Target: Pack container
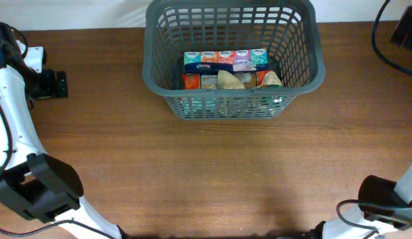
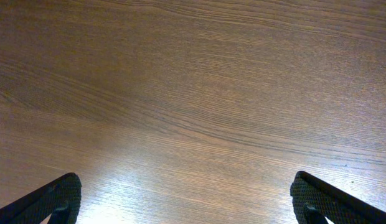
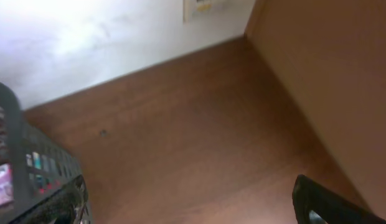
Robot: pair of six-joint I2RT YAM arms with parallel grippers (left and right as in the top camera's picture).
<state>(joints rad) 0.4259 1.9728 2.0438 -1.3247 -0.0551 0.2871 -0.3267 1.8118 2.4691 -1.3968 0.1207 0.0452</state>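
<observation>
Grey plastic lattice tells me most of it: the container (image 1: 226,107) stands upright on the wooden table (image 1: 206,172) and already has groceries in it. A row of tissue packs (image 1: 224,60) lies across its back, with tan packets (image 1: 229,79) and an orange box (image 1: 191,81) in front of them, all low against the base.

I can find nothing loose on the bare wood around the container, so I judge the packing done or nearly so. If anything is left to load, it lies outside these views.

The left gripper (image 2: 185,180) hangs over bare wood well to the left of the container, fingers spread as wide as they go, with nothing between them.

The right gripper (image 3: 190,193) is just off the container's right corner, which shows blurred at the frame's edge. Both fingers show, set far out to either side with only tabletop in the gap, so I read it as spread wide and empty.

Dark cables (image 1: 382,40) trail beyond the container's right side, near enough to catch if I swing the right arm high. Otherwise nothing blocks either arm's way to the container.
</observation>
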